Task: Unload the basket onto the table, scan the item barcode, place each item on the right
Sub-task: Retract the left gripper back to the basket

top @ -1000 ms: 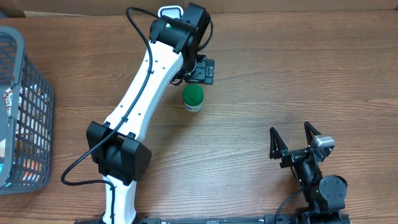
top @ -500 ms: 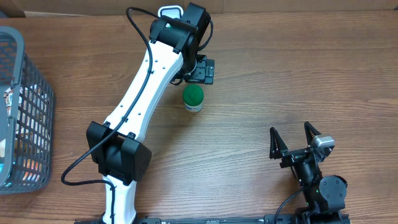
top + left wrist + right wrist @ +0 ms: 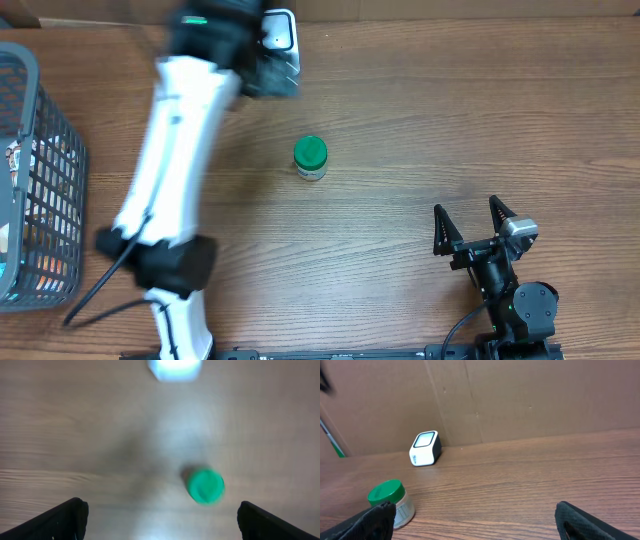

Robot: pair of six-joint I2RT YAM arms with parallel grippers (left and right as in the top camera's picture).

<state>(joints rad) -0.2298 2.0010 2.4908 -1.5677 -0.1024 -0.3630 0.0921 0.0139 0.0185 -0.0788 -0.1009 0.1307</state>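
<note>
Left gripper (image 3: 160,521) jaws spread wide, gripping nothing; right gripper (image 3: 467,209) the same, well apart from the jar (image 3: 310,158). Jar stands upright mid-table (image 3: 420,120), green lid, label too small to read. White scanner (image 3: 425,448) at back edge.

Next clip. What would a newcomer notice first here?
The big white left arm, blurred, slanting across the left of the table. Then the small green-lidded jar standing alone mid-table, with a white scanner at the far edge and a wire basket at far left.
</note>
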